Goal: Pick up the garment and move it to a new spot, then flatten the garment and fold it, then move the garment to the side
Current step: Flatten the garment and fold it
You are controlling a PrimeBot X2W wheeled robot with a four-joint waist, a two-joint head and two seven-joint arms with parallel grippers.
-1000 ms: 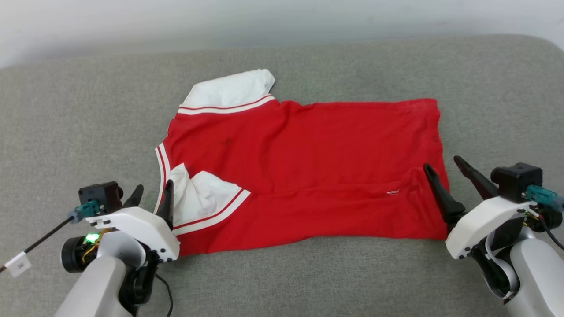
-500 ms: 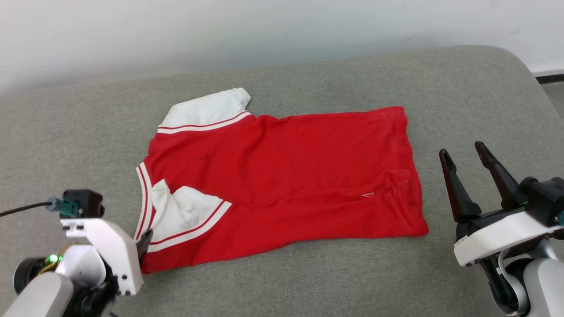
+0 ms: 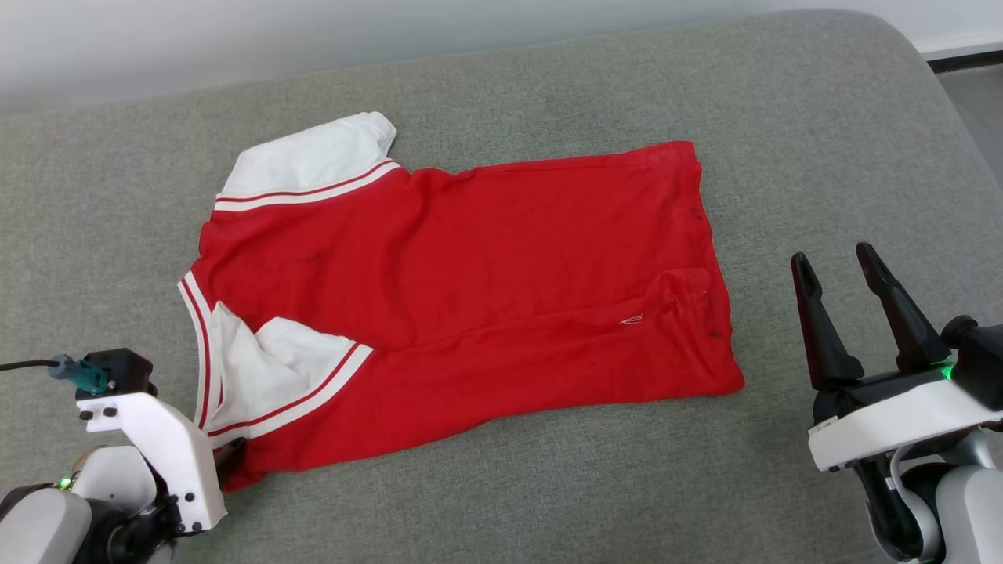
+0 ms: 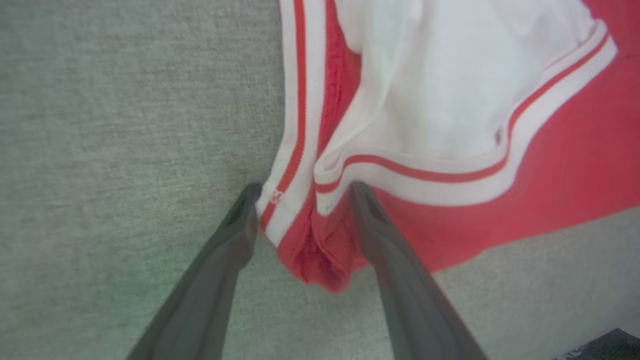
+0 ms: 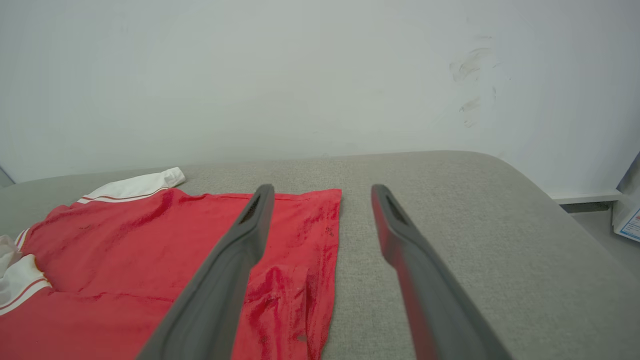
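At your left, the left gripper (image 4: pixel 305 192) sits at the near collar corner of the garment (image 3: pixel 470 274). Its jaws straddle a bunch of red cloth and striped trim that touches both, yet you cannot tell whether they pinch it. The garment, a red jersey-style T-shirt, lies spread mid-way across the grey cushion (image 3: pixel 548 486), collar left, hem right. One white sleeve lies flat at the far side, the other is folded onto the body. Your right gripper (image 3: pixel 832 254) hovers near the hem, jaws open and holding nothing

Red garment (image 3: pixel 470 274) on grey couch (image 3: pixel 548 493)
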